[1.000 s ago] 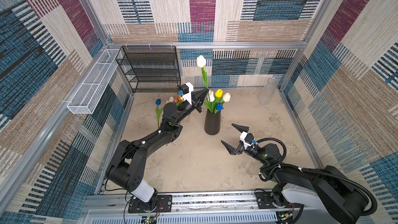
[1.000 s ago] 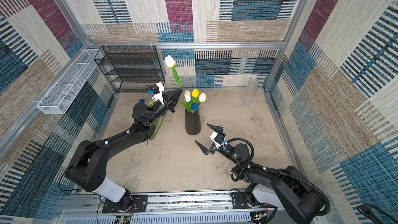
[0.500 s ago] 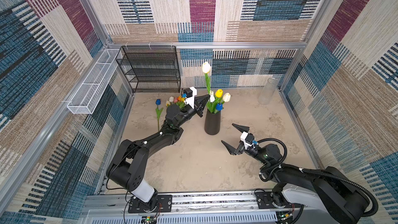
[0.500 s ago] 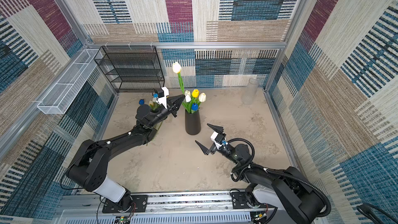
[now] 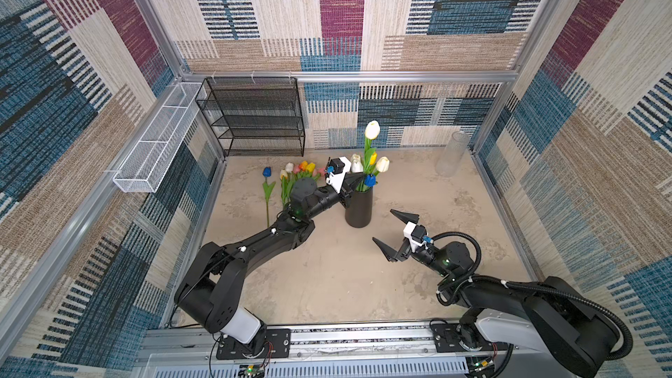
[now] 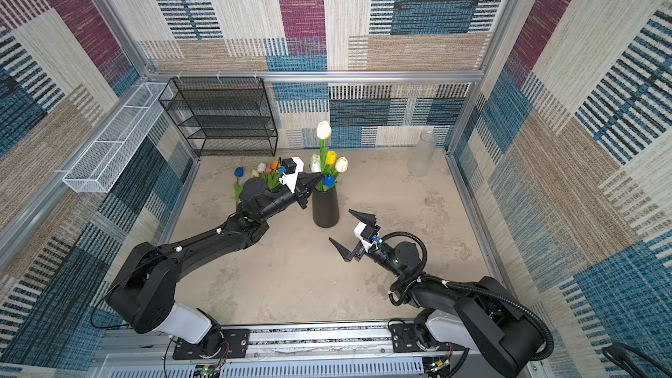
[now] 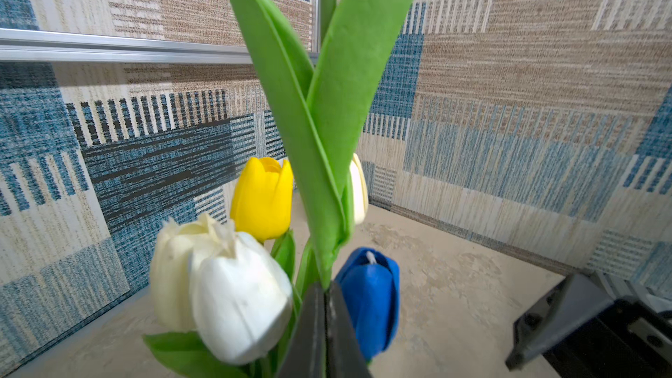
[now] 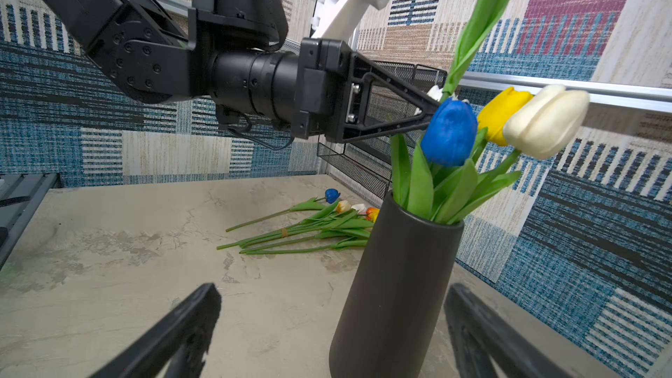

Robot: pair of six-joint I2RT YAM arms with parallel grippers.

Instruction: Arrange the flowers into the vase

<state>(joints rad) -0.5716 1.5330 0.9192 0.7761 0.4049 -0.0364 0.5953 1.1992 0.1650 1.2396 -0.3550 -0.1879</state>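
Grip first: the left gripper [image 7: 324,296] has its jaws pressed together on the thin green stem of a tall white tulip [image 5: 372,129], low down, just under where the two long leaves part. Pinching there leaves the head and leaves free above the fingertips. It also lets the foot of the stem point down at the vase [image 5: 359,209], whose mouth lies directly beneath. Foliage hides whether the stem's end is past the rim. The flower stands nearly upright with its head well above the others, so I judge it is not yet seated to depth.

Right at the tips sits a blue tulip [image 8: 450,132]; whether it touches them I cannot tell. Just beyond it are a yellow tulip [image 7: 262,198] and pale tulips [image 5: 382,164]. All are in the vase and fan out in different directions, some toward the gripper's side.

Back behind the wrist, a bunch of tulips [image 5: 302,172] lies flat on the table [image 5: 327,285], with a lone blue tulip [image 5: 267,172] just beside it. These are yet to be arranged.

Across the vase, the right gripper [image 5: 382,224] hangs low with its jaws spread wide and nothing between them. It faces the vase, likely standing by to steady it.
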